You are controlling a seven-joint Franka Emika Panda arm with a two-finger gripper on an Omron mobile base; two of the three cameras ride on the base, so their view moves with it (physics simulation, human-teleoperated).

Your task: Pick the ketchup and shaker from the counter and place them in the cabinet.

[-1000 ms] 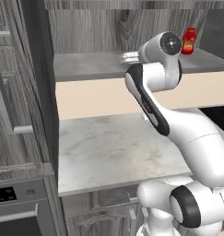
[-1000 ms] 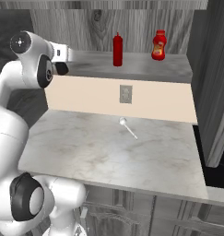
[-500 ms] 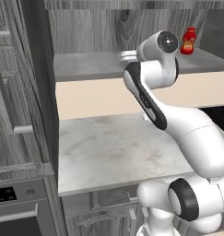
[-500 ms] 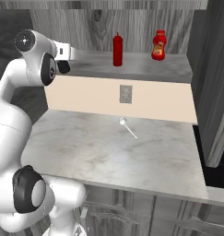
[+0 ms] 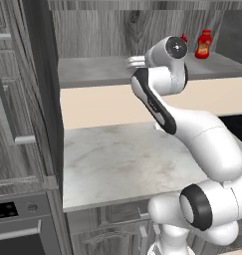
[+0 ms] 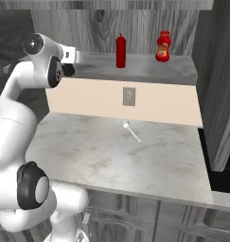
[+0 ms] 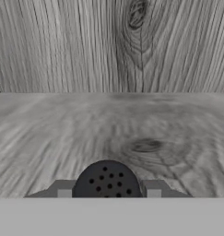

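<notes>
The end effector gripped the small black perforated-top shaker over the grey wood-grain cabinet shelf — apparently just above it; lowering and release should follow.

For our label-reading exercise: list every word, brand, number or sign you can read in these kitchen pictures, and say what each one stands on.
No text can be read anywhere.
Squat red bottle on the cabinet shelf: its yellow label is too small and blurred to read.
Slim ketchup: plain, no label.
Oven panel: marks too blurred to read.
</notes>
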